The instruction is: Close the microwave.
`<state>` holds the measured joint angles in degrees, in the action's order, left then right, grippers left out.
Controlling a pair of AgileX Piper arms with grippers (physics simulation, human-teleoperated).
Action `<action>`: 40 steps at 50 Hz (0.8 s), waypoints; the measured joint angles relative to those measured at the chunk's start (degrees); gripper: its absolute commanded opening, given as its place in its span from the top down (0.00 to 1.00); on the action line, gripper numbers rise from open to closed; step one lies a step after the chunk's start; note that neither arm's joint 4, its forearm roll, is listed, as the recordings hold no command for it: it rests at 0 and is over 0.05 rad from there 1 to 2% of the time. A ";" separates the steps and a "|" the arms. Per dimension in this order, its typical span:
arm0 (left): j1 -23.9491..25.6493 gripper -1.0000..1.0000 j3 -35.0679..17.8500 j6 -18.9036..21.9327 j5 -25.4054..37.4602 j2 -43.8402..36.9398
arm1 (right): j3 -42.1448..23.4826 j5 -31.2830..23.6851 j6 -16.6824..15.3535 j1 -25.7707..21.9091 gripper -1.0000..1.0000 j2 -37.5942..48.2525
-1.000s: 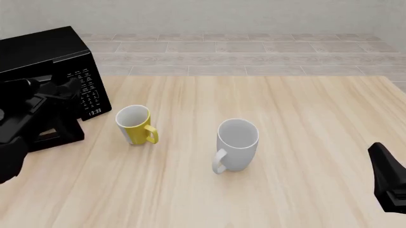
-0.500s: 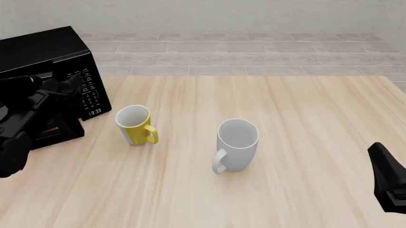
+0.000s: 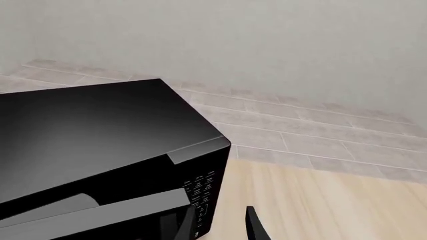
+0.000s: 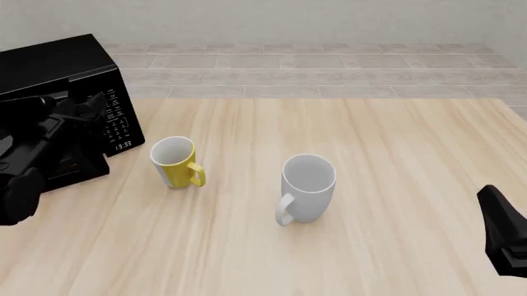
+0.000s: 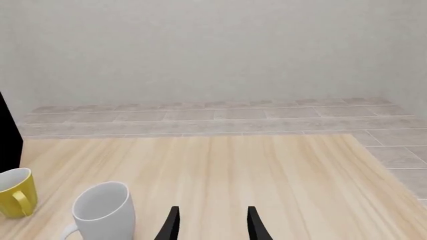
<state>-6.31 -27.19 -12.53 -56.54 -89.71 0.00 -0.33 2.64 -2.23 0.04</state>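
Microwave (image 4: 58,68) sits at the desk's (image 4: 371,203) far-left corner, long axis running along the far edge, keypad face angled toward the near-right; display reads 13:33. Door's nearly shut now, swung in further vs half a sec ago. Left claw (image 4: 78,111) pressed up by the door front, fingers apart w/ nothing between. Right claw (image 5: 210,225) at the near-right edge, fingers apart, unchanged. Yellow mug (image 4: 175,161) just beside the keypad, white mug (image 4: 307,188) mid-desk.
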 measured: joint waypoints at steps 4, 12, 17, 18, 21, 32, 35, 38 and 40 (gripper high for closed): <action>-0.04 0.00 -0.23 -0.05 -0.14 -0.28 | 0.00 0.01 0.00 -0.02 0.00 0.00; -0.19 0.00 -0.68 -0.13 -0.27 -0.72 | 0.00 0.03 -0.02 -0.03 0.00 0.00; -0.27 0.00 -0.92 -0.17 -0.64 -1.12 | 0.00 0.07 -0.06 -0.04 0.00 0.00; -0.29 0.00 -0.98 -0.17 -0.66 -1.18 | 0.00 0.07 -0.07 -0.05 0.00 0.00; -0.33 0.00 -1.12 -0.19 -0.75 -1.35 | 0.00 0.08 -0.10 -0.05 0.00 0.00; -0.52 0.00 -1.68 -0.34 -1.46 -2.20 | 0.00 0.17 -0.12 -0.17 0.00 0.00; -0.55 0.00 -1.82 -0.35 -1.56 -2.37 | 0.00 0.19 -0.12 -0.20 0.00 0.00; -0.60 0.00 -1.95 -0.31 -1.79 -2.60 | 0.00 0.20 -0.12 -0.23 0.00 0.00; -0.64 0.00 -2.02 -0.28 -1.93 -2.70 | 0.00 0.21 -0.13 -0.25 0.00 0.00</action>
<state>-6.95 -29.21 -12.82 -58.48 -92.41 -0.01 -0.12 2.51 -2.48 0.04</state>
